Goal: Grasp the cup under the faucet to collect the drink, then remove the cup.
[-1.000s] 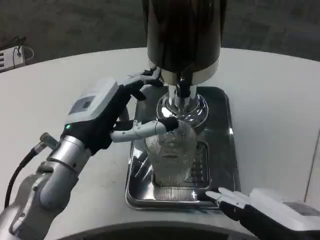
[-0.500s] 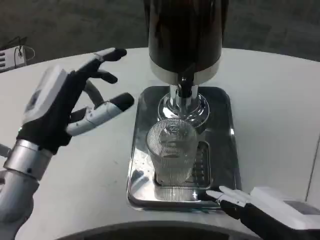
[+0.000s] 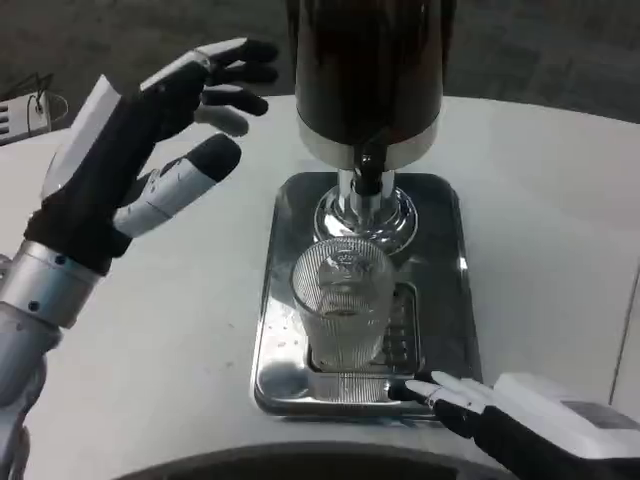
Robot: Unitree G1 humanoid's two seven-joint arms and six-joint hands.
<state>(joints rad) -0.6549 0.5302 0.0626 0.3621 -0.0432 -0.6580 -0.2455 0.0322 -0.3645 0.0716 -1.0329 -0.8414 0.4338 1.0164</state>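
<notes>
In the head view, the ribbed glass cup (image 3: 345, 305) stands on the steel drip tray (image 3: 445, 300) under the faucet (image 3: 368, 175). The left hand (image 3: 140, 165) hovers, fingers spread, holding nothing. The right hand (image 3: 520, 420) is cut off; it is open, holding nothing.

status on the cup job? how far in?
Done: the ribbed clear cup stands on the steel drip tray below the faucet; whether it has drink in it is unclear. In hand: nothing; the left robot hand is raised, fingers spread, apart from the cup. The right robot hand rests by the tray's near corner.
</notes>
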